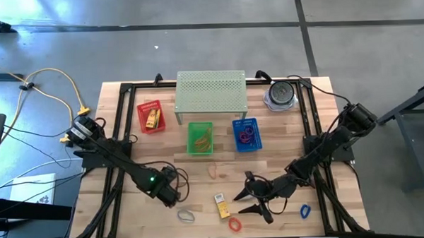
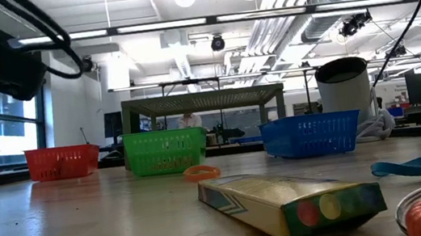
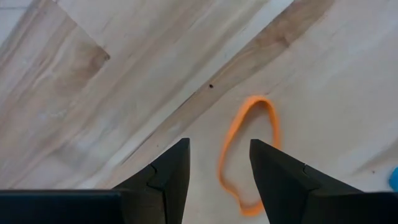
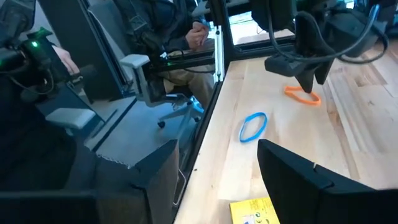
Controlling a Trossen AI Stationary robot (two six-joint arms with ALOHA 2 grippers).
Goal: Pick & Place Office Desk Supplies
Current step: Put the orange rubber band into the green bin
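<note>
Poised low over the pale wooden table (image 1: 130,214), the left gripper (image 3: 219,180) is seen with its two dark fingers partly parted and nothing clasped between them; the thin orange rubber loop (image 3: 249,155) lies flat just ahead, its long axis running roughly in line with the fingers, one side already under the gap. By the right wrist view, that gripper is placed right at the loop, so the left arm is judged much the nearer. Farther right, the right gripper (image 1: 253,197) is held partly open and empty above the yellow rectangular packet (image 1: 221,205), beside the red loop (image 1: 235,223).
</note>
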